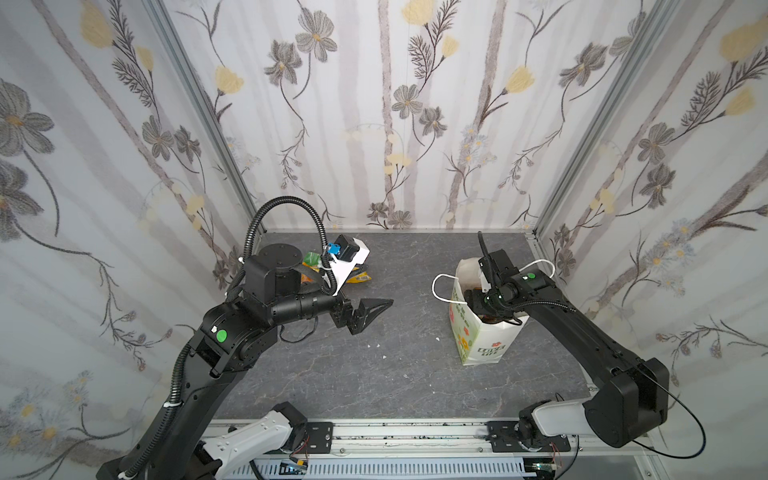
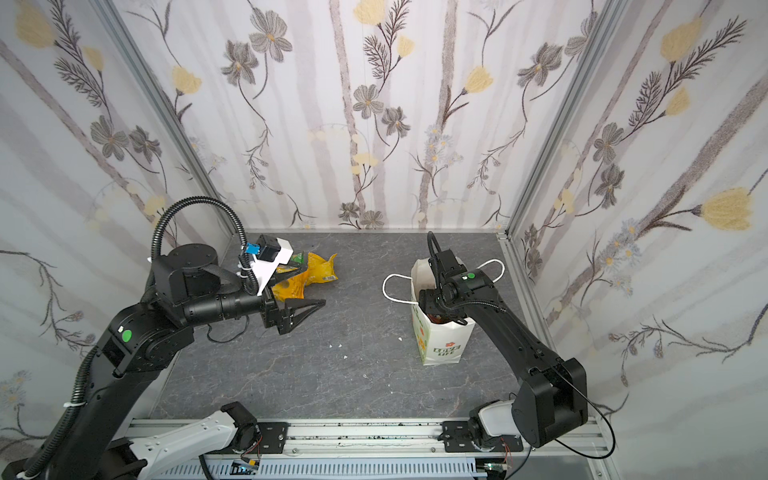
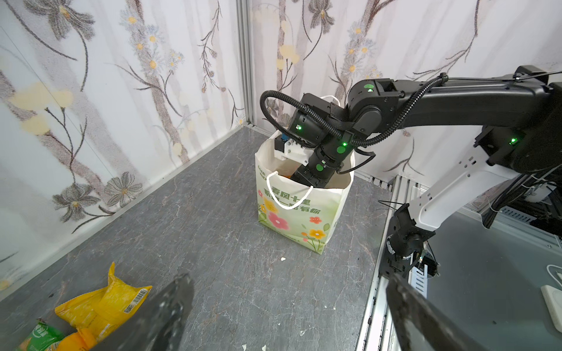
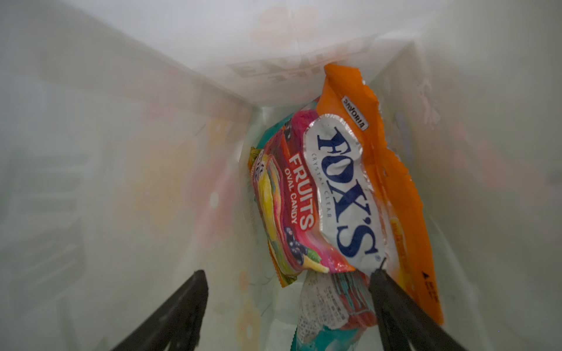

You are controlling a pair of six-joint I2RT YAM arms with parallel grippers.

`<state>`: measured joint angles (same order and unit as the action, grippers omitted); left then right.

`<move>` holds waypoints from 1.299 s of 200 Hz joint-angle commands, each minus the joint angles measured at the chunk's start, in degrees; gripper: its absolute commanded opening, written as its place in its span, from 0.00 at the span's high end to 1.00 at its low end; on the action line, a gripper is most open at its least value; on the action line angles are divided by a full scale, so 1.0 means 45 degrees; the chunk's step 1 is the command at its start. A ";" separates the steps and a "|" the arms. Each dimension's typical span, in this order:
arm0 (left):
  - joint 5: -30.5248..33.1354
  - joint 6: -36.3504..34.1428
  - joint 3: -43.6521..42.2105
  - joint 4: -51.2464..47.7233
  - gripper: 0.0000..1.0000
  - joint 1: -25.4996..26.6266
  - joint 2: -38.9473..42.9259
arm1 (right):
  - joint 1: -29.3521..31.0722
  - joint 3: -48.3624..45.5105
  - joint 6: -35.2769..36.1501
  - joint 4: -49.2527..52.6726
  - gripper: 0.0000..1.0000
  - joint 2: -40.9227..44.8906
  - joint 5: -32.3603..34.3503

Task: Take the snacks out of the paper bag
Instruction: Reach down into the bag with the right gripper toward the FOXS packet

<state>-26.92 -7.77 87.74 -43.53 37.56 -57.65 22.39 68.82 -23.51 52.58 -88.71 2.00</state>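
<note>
The cell is closed on three sides by walls that are covered with flowered wallpaper in grey and pale yellow. The table is a dark grey surface with a stone-like pattern, and a metal rail is fixed along its front edge.

On the left, the left gripper is held above the table with its jaws spread wide, and nothing is held between them. Just behind it, toward the back wall, three snacks are laid close together on the table: a green packet, a yellow packet and an orange packet. A few small white scraps are scattered on the surface to the right of this gripper.

Farther right, well apart from the left gripper, the paper bag stands upright. The right gripper is lowered into its mouth, with its jaws apart and nothing clamped. Ahead of it, inside the bag, an orange FOX'S packet is seen lying over a teal and white packet. Whether one fingertip touches the FOX'S packet cannot be told.
</note>
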 commanded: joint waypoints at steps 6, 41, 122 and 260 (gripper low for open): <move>0.0295 -0.0308 0.0052 -0.0129 0.00 0.0051 -0.0021 | -0.0016 -0.0362 -0.0173 -0.1301 0.14 -0.0230 0.0572; 0.0394 -0.0358 0.0054 -0.0214 0.00 0.0073 -0.0080 | -0.0091 -0.0865 -0.0317 -0.2151 0.12 -0.0535 0.0737; 0.0541 -0.0359 -0.0043 -0.0341 0.00 0.0110 -0.0042 | -0.0128 -0.2685 -0.0692 -0.4496 0.22 -0.1779 0.0255; 0.0643 -0.0334 -0.0065 -0.0252 0.00 0.0110 -0.0178 | -0.0146 -0.2427 -0.0731 -0.4013 0.95 -0.0765 0.0195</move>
<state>-24.05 -8.97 87.46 -45.01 38.06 -58.46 21.78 56.71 -26.50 33.32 -93.43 3.31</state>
